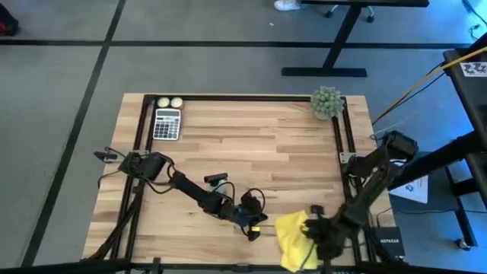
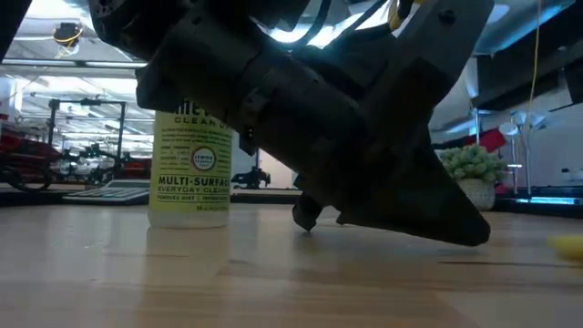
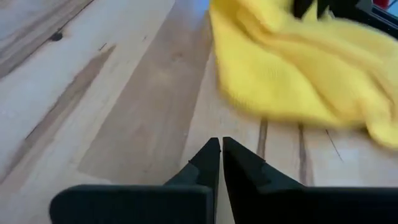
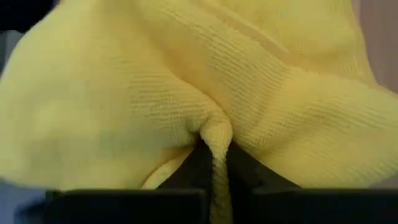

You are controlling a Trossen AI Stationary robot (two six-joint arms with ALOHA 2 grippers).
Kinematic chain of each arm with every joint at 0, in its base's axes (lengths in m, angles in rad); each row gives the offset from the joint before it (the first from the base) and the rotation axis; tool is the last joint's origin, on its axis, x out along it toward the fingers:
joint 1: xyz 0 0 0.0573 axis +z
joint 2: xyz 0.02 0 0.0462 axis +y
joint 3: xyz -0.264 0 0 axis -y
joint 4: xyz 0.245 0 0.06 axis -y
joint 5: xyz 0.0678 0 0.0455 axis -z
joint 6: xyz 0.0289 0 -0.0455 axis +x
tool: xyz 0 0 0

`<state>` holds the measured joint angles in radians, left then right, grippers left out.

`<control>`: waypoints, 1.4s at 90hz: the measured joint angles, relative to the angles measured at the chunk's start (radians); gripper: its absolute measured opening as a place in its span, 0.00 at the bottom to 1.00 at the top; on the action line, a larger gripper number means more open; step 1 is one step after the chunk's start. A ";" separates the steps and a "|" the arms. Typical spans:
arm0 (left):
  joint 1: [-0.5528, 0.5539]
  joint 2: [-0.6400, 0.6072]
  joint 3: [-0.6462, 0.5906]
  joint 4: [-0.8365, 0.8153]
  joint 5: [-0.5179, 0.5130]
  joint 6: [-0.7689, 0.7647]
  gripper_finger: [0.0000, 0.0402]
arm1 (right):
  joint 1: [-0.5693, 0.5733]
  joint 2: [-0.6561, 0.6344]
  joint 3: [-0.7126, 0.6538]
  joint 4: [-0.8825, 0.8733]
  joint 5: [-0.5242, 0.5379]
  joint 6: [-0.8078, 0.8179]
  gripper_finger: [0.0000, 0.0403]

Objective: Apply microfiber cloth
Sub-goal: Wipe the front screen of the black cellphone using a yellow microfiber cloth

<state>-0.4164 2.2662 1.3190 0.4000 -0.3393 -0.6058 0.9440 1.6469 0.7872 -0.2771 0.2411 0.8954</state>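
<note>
Gripping: your right hand (image 4: 214, 158) pinches a fold of the microfiber cloth (image 1: 293, 237).
Left hand (image 3: 221, 155): closed, empty, beside it.
Next: drag cloth across the tabletop (image 1: 251, 144).

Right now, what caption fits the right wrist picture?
Right gripper pinching a fold of the yellow microfiber cloth between its jaws.

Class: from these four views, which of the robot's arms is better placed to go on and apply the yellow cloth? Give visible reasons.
Probably the right. The right gripper is pinched shut on a fold of the microfiber cloth. The left gripper is shut on nothing, beside the cloth and apart from it.
</note>
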 joint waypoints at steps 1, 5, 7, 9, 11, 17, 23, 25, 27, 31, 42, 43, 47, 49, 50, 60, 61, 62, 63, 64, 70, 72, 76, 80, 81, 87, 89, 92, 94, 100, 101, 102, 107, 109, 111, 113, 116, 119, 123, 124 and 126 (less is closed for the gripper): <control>0.000 0.000 0.000 0.000 0.000 0.001 0.00 | -0.010 0.001 0.000 0.011 0.005 -0.014 0.00; 0.000 0.000 0.000 0.000 0.001 0.003 0.00 | -0.049 0.004 -0.002 0.046 0.026 -0.070 0.00; 0.000 0.000 0.000 0.000 0.001 0.007 0.00 | -0.066 0.002 -0.001 0.048 0.040 -0.090 0.00; -0.001 -0.003 0.000 -0.002 0.001 0.011 0.00 | -0.081 0.000 0.004 0.039 0.053 -0.113 0.00; -0.001 -0.007 0.000 -0.010 0.001 0.012 0.00 | -0.095 -0.005 0.013 0.021 0.060 -0.134 0.00; -0.003 -0.023 0.000 -0.031 0.002 0.021 0.00 | -0.124 -0.034 0.058 -0.041 0.074 -0.186 0.00; -0.007 -0.052 0.000 -0.056 -0.005 0.035 0.00 | -0.133 -0.084 0.120 -0.150 0.068 -0.219 0.00; -0.008 -0.062 0.000 -0.054 -0.008 0.043 0.00 | -0.133 -0.101 0.142 -0.196 0.061 -0.220 0.00; -0.008 -0.073 0.000 -0.055 -0.008 0.052 0.00 | -0.132 -0.119 0.164 -0.242 0.055 -0.222 0.00; -0.013 -0.094 0.000 -0.053 -0.010 0.073 0.00 | -0.117 -0.156 0.204 -0.325 0.039 -0.216 0.00; -0.027 -0.120 0.003 -0.041 -0.010 0.113 0.00 | -0.044 -0.264 0.280 -0.463 -0.028 -0.117 0.00; -0.028 -0.120 0.003 -0.039 -0.010 0.114 0.00 | -0.033 -0.273 0.282 -0.471 -0.034 -0.102 0.00; -0.032 -0.120 0.005 -0.030 -0.005 0.120 0.00 | 0.010 -0.304 0.283 -0.500 -0.052 -0.029 0.00; -0.034 -0.120 0.005 -0.022 -0.002 0.125 0.00 | 0.032 -0.318 0.281 -0.507 -0.051 0.005 0.00; -0.036 -0.120 0.005 -0.015 0.000 0.128 0.00 | 0.043 -0.324 0.280 -0.508 -0.050 0.022 0.00; -0.040 -0.099 0.009 0.058 0.043 0.147 0.00 | 0.149 -0.351 0.257 -0.505 0.007 0.147 0.00; -0.040 -0.094 0.011 0.064 0.047 0.147 0.00 | 0.158 -0.351 0.253 -0.506 0.017 0.152 0.00; -0.040 -0.088 0.013 0.069 0.050 0.148 0.00 | 0.165 -0.349 0.250 -0.505 0.028 0.156 0.00; -0.040 -0.083 0.017 0.071 0.053 0.148 0.00 | 0.172 -0.347 0.246 -0.503 0.038 0.160 0.00; -0.040 -0.078 0.022 0.071 0.054 0.148 0.00 | 0.178 -0.345 0.242 -0.501 0.049 0.163 0.00; -0.040 -0.040 0.055 0.040 0.061 0.150 0.00 | 0.195 -0.326 0.218 -0.482 0.110 0.168 0.00; -0.040 -0.026 0.072 0.028 0.068 0.152 0.00 | 0.195 -0.319 0.210 -0.475 0.133 0.167 0.00; -0.040 0.000 0.110 -0.007 0.085 0.167 0.00 | 0.191 -0.304 0.200 -0.473 0.173 0.153 0.00; -0.039 0.022 0.148 -0.062 0.083 0.177 0.00 | 0.182 -0.288 0.194 -0.476 0.207 0.144 0.00; -0.039 0.027 0.158 -0.077 0.079 0.180 0.00 | 0.178 -0.284 0.192 -0.476 0.213 0.141 0.00; -0.039 0.049 0.205 -0.178 0.020 0.188 0.00 | 0.160 -0.261 0.190 -0.470 0.224 0.116 0.00; -0.038 0.056 0.214 -0.205 0.002 0.188 0.00 | 0.154 -0.254 0.190 -0.460 0.224 0.104 0.00; -0.036 0.061 0.222 -0.222 -0.014 0.186 0.00 | 0.142 -0.240 0.190 -0.432 0.222 0.078 0.00; -0.033 0.061 0.226 -0.233 -0.017 0.183 0.00 | 0.134 -0.231 0.190 -0.413 0.217 0.053 0.00; -0.023 0.059 0.226 -0.266 -0.024 0.157 0.00 | 0.110 -0.200 0.190 -0.361 0.194 -0.015 0.00; -0.021 0.058 0.226 -0.268 -0.024 0.150 0.00 | 0.106 -0.195 0.190 -0.352 0.190 -0.023 0.00; -0.020 0.058 0.226 -0.271 -0.024 0.145 0.00 | 0.102 -0.189 0.190 -0.344 0.186 -0.032 0.00; -0.015 0.058 0.227 -0.285 -0.025 0.134 0.00 | 0.083 -0.161 0.190 -0.312 0.184 -0.066 0.00; -0.014 0.057 0.227 -0.289 -0.025 0.133 0.00 | 0.074 -0.148 0.190 -0.302 0.185 -0.075 0.00; -0.014 0.057 0.227 -0.292 -0.026 0.133 0.00 | 0.064 -0.137 0.190 -0.295 0.185 -0.093 0.00; -0.014 0.057 0.227 -0.293 -0.028 0.134 0.00 | 0.054 -0.125 0.190 -0.292 0.185 -0.104 0.00; -0.014 0.057 0.227 -0.292 -0.028 0.134 0.00 | 0.037 -0.106 0.190 -0.288 0.193 -0.120 0.00; -0.016 0.057 0.227 -0.291 -0.028 0.134 0.00 | 0.018 -0.086 0.190 -0.286 0.214 -0.130 0.00; -0.019 0.057 0.227 -0.291 -0.030 0.134 0.00 | -0.010 -0.062 0.190 -0.273 0.237 -0.147 0.00; -0.019 0.057 0.227 -0.291 -0.031 0.134 0.00 | -0.017 -0.056 0.190 -0.267 0.241 -0.153 0.00; -0.019 0.057 0.226 -0.291 -0.033 0.134 0.00 | -0.031 -0.045 0.190 -0.253 0.248 -0.169 0.00</control>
<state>-0.4358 2.3236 1.5452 0.1089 -0.3726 -0.4713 0.9125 1.6021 0.9771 -0.5300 0.4893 0.7263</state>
